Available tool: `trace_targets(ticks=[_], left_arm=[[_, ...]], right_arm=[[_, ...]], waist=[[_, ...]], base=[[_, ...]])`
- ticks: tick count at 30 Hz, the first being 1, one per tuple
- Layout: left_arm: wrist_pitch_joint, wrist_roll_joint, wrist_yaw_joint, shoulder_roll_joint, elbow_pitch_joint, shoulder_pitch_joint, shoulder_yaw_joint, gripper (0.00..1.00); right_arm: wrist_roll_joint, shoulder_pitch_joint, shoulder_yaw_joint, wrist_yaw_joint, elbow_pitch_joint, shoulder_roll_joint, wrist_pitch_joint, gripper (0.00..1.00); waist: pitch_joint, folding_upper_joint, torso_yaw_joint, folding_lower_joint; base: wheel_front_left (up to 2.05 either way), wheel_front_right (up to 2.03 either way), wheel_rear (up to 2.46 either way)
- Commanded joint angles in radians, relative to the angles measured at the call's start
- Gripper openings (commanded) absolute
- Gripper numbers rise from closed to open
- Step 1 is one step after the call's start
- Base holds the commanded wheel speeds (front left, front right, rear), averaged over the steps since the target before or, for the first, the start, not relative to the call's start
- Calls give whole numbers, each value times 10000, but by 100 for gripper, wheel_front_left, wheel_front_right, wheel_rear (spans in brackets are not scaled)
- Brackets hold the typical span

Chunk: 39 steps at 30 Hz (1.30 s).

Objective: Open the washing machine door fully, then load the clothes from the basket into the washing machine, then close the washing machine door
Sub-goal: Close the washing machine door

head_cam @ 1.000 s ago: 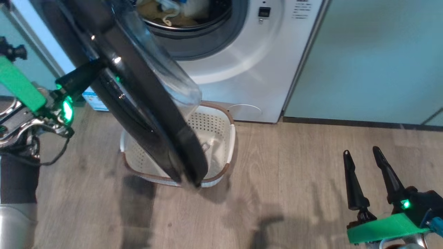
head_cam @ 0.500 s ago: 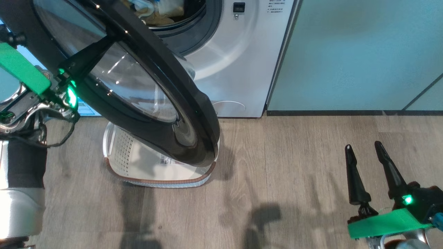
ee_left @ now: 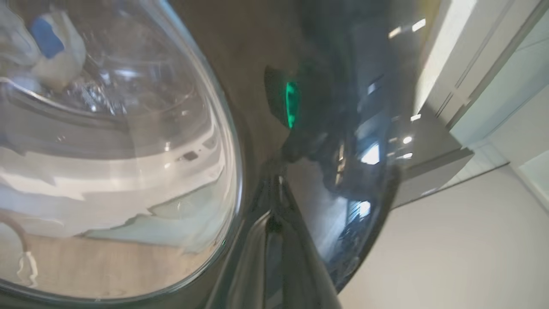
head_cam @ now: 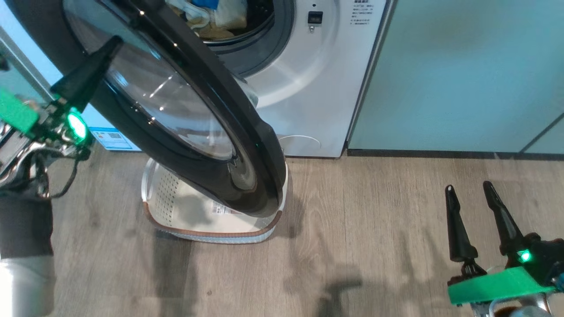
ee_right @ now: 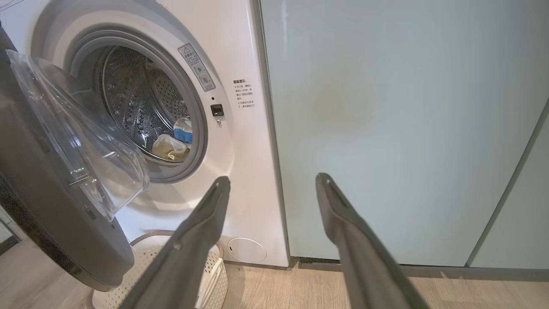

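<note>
The washing machine [head_cam: 308,88] stands with its door [head_cam: 246,145] partly swung out over the basket [head_cam: 211,231]. The door's glossy outer face points toward me. Pale clothes [head_cam: 211,17] with blue patches lie inside the drum, also seen as clothes [ee_right: 173,143] in the right wrist view. The visible part of the basket's bottom holds just a label sticker. My left gripper [head_cam: 112,42] is shut, its tip against the door's outer face near the left rim; the left wrist view shows the gripper [ee_left: 274,201] on the black rim beside the glass. My right gripper [head_cam: 468,188] hangs open and holds nothing, low at the right.
Pale green cabinet doors [head_cam: 462,75] run to the right of the washer. Wooden floor [head_cam: 374,229] stretches between the basket and my right gripper. The basket sits directly under the door's lower edge.
The door has swung from edge-on toward the machine, so its outer face now shows. My left gripper has slid toward the door's left rim. The head camera shifted slightly; the right gripper stayed.
</note>
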Motion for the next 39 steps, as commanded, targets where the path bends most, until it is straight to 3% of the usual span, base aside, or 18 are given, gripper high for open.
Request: trace_targets(ticks=[1, 3, 5, 10, 15, 26, 32, 39], left_arm=[[-177, -20, -87, 346, -533, -92, 506, 0], [-383, -76, -87, 194, -945, 205, 759, 43], [-588, -97, -87, 24, -1372, 536, 1003, 100], [-1175, 139, -87, -391, -2365, 1189, 1451, 100], [-2319, 1294, -88, -504, -3080, 1547, 1637, 100], [-6589, 6909, -76, 10, -3744, 3334, 589, 100], [-8100, 10016, 711, -236, -3740, 4516, -46, 100], [-8796, 12131, 1586, -502, -3774, 5882, -738, 100]], right_arm=[[-76, -103, 148, 39, -353, -9, -95, 100], [-86, -74, 105, 39, -358, -9, -95, 100], [-103, -32, 35, 39, -371, -9, -95, 100], [-181, 36, -114, 39, -439, -9, -95, 100], [-250, -19, -136, 39, -480, -9, -95, 100], [-346, -78, -227, 39, -512, -9, -95, 100], [-399, 36, -168, 39, -495, -9, -95, 100], [-420, 245, 17, 39, -381, -9, -95, 100]], waist=[[-54, 0, 40, 0], [-108, 0, 84, 0], [-160, 0, 142, 0], [-200, 0, 316, 0], [-176, 0, 437, 0], [-260, 0, 574, 0], [-392, 0, 603, 0], [-579, 0, 633, 0]], base=[[0, 0, 0], [0, 0, 0], [0, 0, 0], [0, 0, 0], [0, 0, 0], [0, 0, 0], [0, 0, 0], [0, 0, 0]])
